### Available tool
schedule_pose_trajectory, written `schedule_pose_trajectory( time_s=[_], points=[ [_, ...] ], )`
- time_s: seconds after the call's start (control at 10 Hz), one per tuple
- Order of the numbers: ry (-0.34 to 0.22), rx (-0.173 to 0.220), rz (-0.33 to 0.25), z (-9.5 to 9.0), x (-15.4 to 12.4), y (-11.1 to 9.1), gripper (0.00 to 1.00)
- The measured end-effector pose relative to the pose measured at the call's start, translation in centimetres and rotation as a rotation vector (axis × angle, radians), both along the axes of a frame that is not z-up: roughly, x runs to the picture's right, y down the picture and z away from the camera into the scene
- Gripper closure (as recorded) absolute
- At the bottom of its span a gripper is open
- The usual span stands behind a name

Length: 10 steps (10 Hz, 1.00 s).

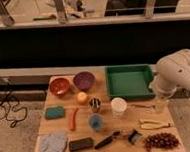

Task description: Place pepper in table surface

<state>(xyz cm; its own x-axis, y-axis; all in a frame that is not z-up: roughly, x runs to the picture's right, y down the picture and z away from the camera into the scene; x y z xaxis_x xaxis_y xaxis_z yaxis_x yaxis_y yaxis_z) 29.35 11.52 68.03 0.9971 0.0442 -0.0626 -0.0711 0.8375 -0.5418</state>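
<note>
Hanging over the right edge of the table surface (109,127), the gripper (161,105) has its fingers spread and holds nothing.
The pepper (72,119) lies flat on the left half of the tabletop, well apart from the gripper, just right of a teal sponge (54,112), left of a blue cup (96,121) and below a small yellow-orange fruit (82,97). The white arm (181,73) reaches in beside the green tray (129,82).
</note>
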Motion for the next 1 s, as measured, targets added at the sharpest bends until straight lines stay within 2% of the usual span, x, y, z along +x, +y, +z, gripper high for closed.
schedule_pose_trajectory(
  time_s=[1.0],
  points=[
    [0.0, 0.0, 0.0, 0.0, 0.0, 0.0, 0.2]
  ],
)
